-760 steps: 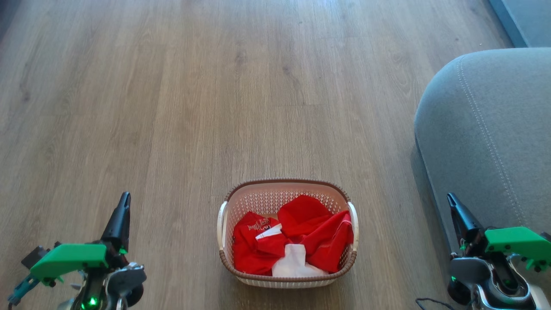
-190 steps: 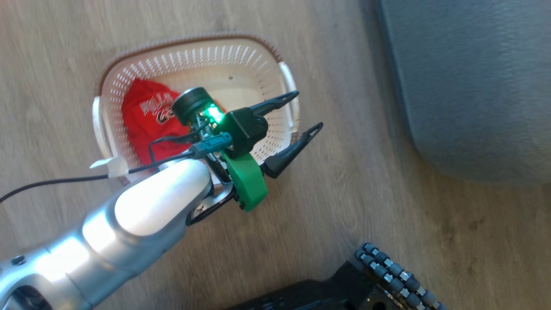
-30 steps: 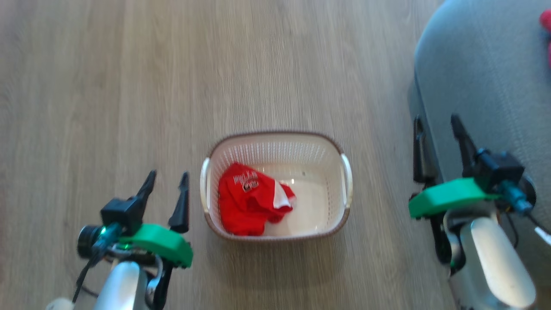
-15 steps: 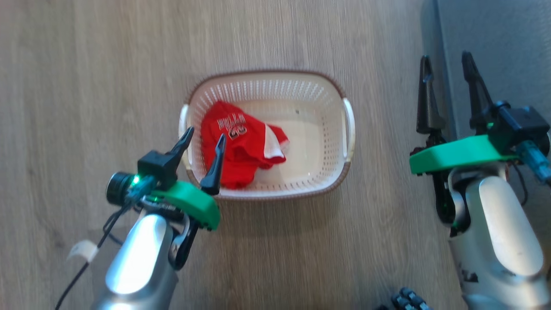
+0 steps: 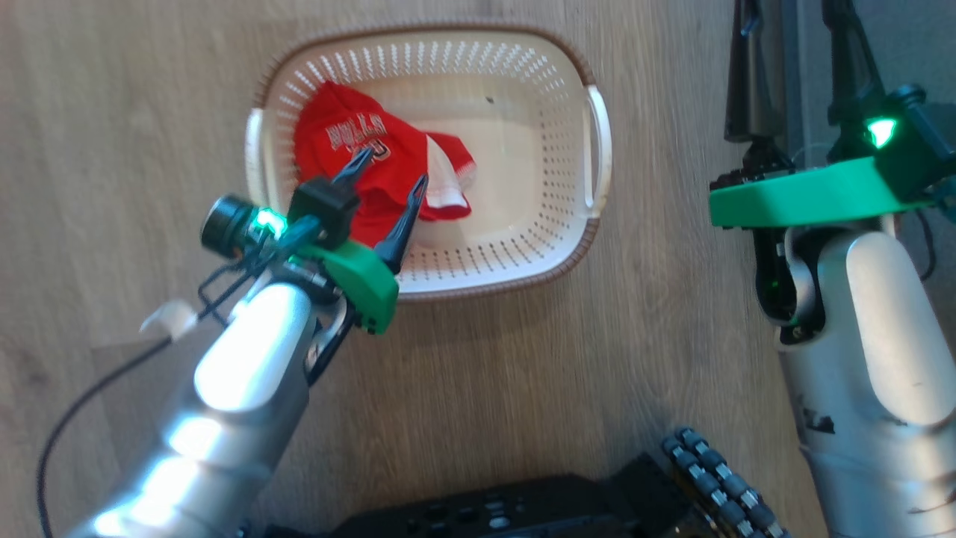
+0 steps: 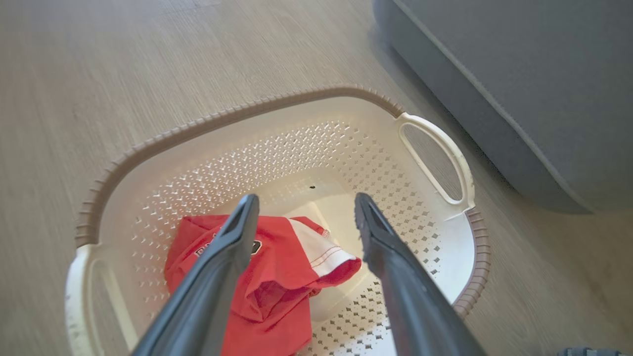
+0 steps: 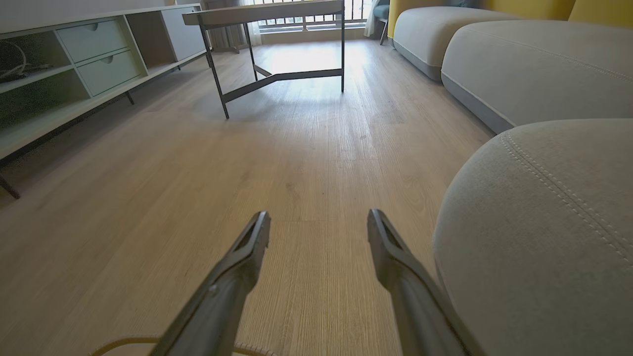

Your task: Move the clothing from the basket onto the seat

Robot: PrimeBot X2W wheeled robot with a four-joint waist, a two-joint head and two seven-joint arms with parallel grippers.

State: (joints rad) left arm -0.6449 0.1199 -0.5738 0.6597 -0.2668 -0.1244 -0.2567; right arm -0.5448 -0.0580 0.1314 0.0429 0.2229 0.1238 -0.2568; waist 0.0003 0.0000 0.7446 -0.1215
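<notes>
Basket on the wood floor, straight ahead of you in the head view. One piece of clothing lies bunched against its left wall. It is red, with a white panel and white lettering too crumpled to read.

Your left gripper hangs over that garment, jaws spread wide, nothing between them. In the left wrist view one finger crosses the red cloth and the other crosses the cream basket bottom beside the white panel. Whether either tip touches fabric, you cannot tell.

Your right gripper is likewise wide open and empty. It is well apart from the basket on its right side, pointing along the floor, with the seat just beside its right finger.

Seat notes: grey, rounded corner, pale stitch line, near the basket's right handle.

Beyond the right gripper are a metal-legged table, a low shelf unit and more grey cushions. Your dark wheeled base shows at the bottom of the head view.
</notes>
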